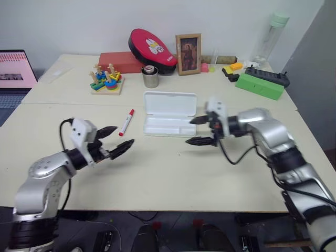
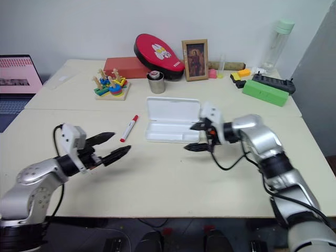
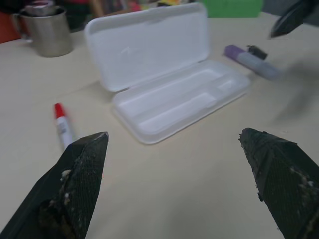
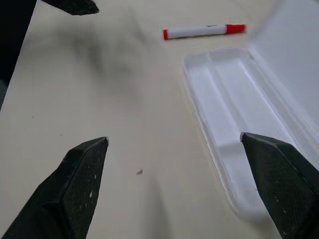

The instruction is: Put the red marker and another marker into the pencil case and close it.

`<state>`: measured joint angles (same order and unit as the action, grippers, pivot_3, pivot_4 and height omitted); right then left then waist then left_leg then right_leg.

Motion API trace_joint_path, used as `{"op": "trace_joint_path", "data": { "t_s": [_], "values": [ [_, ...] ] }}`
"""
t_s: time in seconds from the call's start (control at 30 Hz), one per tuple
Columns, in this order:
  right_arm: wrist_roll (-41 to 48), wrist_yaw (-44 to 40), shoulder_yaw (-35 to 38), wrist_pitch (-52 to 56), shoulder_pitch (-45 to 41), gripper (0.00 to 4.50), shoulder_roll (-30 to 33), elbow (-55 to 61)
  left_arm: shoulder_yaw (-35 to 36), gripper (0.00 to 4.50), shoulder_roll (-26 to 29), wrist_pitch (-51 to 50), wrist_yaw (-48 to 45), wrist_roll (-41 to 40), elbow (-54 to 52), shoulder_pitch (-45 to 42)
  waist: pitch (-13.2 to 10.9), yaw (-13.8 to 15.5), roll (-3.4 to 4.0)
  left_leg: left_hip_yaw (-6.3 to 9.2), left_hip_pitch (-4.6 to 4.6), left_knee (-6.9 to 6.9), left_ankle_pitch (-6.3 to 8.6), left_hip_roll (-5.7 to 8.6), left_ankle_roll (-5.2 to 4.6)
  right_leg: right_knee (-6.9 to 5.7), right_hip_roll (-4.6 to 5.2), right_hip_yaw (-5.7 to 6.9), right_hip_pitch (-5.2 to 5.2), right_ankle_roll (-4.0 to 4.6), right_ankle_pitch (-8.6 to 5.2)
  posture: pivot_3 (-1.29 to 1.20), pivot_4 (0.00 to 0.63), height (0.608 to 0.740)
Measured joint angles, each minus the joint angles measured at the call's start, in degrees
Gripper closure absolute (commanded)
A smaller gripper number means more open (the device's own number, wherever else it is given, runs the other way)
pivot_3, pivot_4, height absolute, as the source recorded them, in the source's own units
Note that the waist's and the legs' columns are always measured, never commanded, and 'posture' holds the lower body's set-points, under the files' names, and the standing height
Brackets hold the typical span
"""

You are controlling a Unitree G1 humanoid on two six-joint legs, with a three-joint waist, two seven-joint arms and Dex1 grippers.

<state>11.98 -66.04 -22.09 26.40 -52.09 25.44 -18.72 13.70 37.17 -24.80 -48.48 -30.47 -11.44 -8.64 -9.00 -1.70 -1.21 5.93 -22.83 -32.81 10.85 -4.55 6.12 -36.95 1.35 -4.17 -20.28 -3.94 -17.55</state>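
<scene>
While both markers are lying outside the open pencil case (image 1: 169, 114) at frame centre, the left gripper (image 1: 116, 140) and right gripper (image 1: 199, 130) are gaping wide and empty; picking up the red marker (image 1: 126, 122) comes next.

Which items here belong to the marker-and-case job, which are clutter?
Job:
red marker
purple marker
pencil case, lid open, tray empty

Clutter:
metal cup
green box
picture frame
stacking toy
laptop
bottle
</scene>
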Motion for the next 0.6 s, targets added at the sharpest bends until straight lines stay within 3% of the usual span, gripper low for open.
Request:
{"op": "trace_joint_path", "data": {
  "t_s": [0.27, 0.47, 0.6],
  "values": [
    [-9.3, 1.3, -2.7, -11.8, -5.9, 0.03, -7.0, -23.7, -3.2, 0.0, -1.5, -1.0, 0.5, -1.0, -3.7, -1.1, 0.0, -0.2, 0.03, 0.03, 0.0, 0.02, 0.0, 0.03, 0.0, -0.01, 0.0, 0.02, 0.0, 0.03, 0.0, 0.0, 0.15, 0.74],
    [-13.1, 1.1, -2.5, -16.1, -8.4, 0.03, -8.7, -31.7, -3.2, 0.0, -1.7, -1.4, 2.0, -1.1, -4.8, -1.1, 0.0, -0.3, 0.05, 0.03, 0.03, 0.0, 0.0, 0.02, 0.01, -0.06, 0.0, 0.01, 0.01, 0.03, 0.0, 0.0, 0.15, 0.74],
    [-15.2, 1.3, -2.3, -17.6, -9.6, 0.7, -10.0, -35.3, -2.6, 0.0, -2.1, -2.4, 3.2, -2.3, -5.0, -1.2, 0.0, -0.3, 0.05, 0.04, 0.03, 0.0, 0.0, 0.02, 0.01, -0.07, 0.0, 0.01, 0.02, 0.03, 0.0, 0.0, 0.15, 0.74]
  ]
}}
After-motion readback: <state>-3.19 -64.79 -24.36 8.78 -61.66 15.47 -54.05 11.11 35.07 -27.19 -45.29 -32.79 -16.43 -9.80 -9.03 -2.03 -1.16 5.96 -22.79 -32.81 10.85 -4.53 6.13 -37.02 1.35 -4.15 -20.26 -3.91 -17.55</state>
